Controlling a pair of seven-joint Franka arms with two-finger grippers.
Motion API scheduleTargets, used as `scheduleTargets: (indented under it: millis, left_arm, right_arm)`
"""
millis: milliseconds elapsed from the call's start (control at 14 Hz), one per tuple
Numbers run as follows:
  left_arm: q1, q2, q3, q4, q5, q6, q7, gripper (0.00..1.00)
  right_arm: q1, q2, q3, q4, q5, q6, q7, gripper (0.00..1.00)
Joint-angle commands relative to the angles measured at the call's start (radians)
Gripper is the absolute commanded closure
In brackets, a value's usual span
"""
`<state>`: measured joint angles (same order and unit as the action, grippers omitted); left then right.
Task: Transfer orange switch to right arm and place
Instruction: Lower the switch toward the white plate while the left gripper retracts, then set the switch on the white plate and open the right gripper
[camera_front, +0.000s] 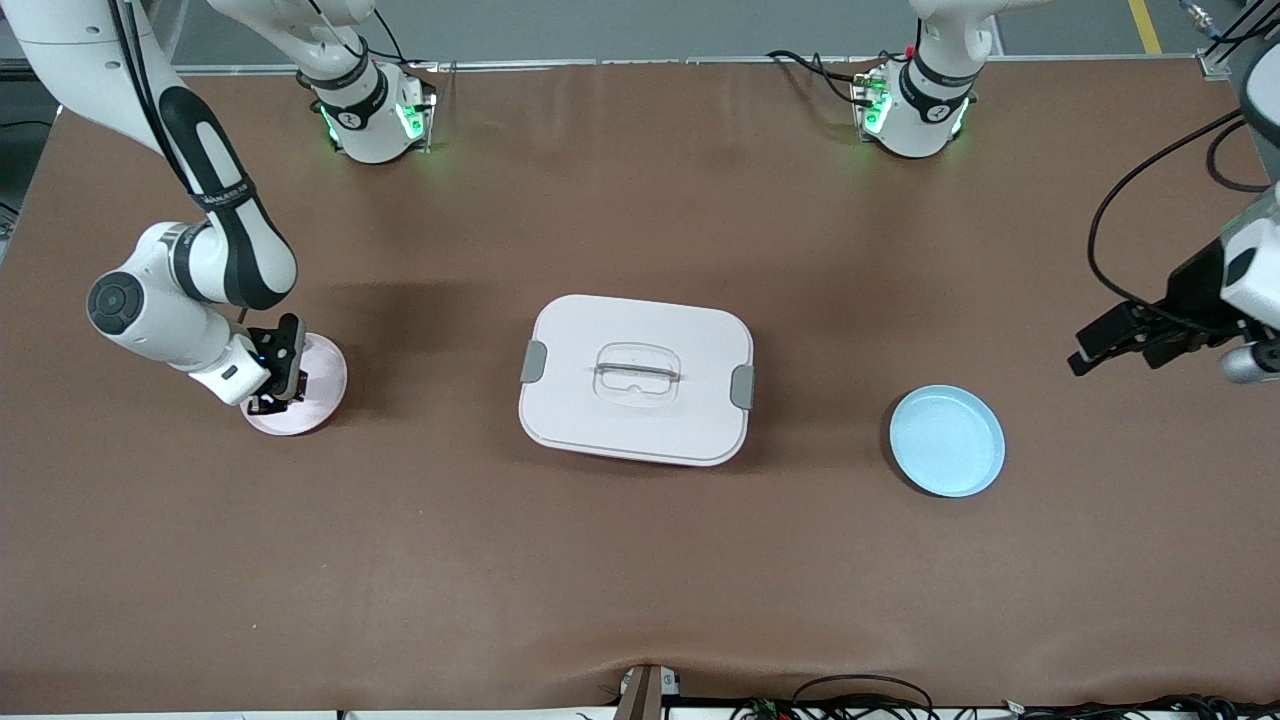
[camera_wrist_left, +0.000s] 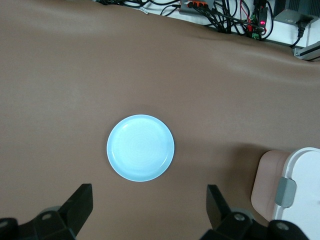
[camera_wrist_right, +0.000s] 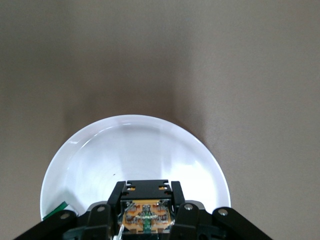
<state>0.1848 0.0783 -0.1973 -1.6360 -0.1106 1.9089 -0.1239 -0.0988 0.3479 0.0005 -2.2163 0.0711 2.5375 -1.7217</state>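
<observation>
The orange switch (camera_wrist_right: 146, 202), a small black boxy part with an orange middle, sits between the fingers of my right gripper (camera_wrist_right: 146, 212), which is shut on it. The right gripper (camera_front: 270, 400) is low over a pale pink plate (camera_front: 322, 385) at the right arm's end of the table. That plate looks white in the right wrist view (camera_wrist_right: 135, 147). I cannot tell whether the switch touches the plate. My left gripper (camera_front: 1085, 358) is open and empty, up over bare table at the left arm's end. Its fingers (camera_wrist_left: 80, 200) stand wide apart.
A light blue plate (camera_front: 947, 441) lies near the left gripper and shows empty in the left wrist view (camera_wrist_left: 141, 147). A white lidded box (camera_front: 636, 378) with grey clips sits mid-table. A small green bit (camera_wrist_right: 54, 210) shows at the pink plate's rim.
</observation>
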Motion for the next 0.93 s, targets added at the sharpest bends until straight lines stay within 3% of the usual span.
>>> scheduleTargets:
  millis: [0,501,645,859]
  left_arm:
    - [0.009,-0.006,-0.008,0.047,0.041,-0.043,0.003,0.0]
    - [-0.004,-0.023,-0.033,0.061,0.114,-0.07,0.004,0.0]
    - [-0.053,-0.02,-0.001,0.061,0.117,-0.07,0.006,0.0]
    - [-0.174,-0.017,0.126,0.059,0.118,-0.07,0.007,0.0]
  right_arm:
    - [-0.027,0.006,0.016,-0.023,-0.024,0.037,-0.015,1.0]
    - [-0.039,0.045,0.016,-0.019,-0.024,0.063,-0.004,1.0]
    - [-0.039,0.052,0.016,-0.016,-0.024,0.066,-0.004,1.0]
    - [-0.038,0.065,0.016,-0.013,-0.024,0.075,-0.004,1.0]
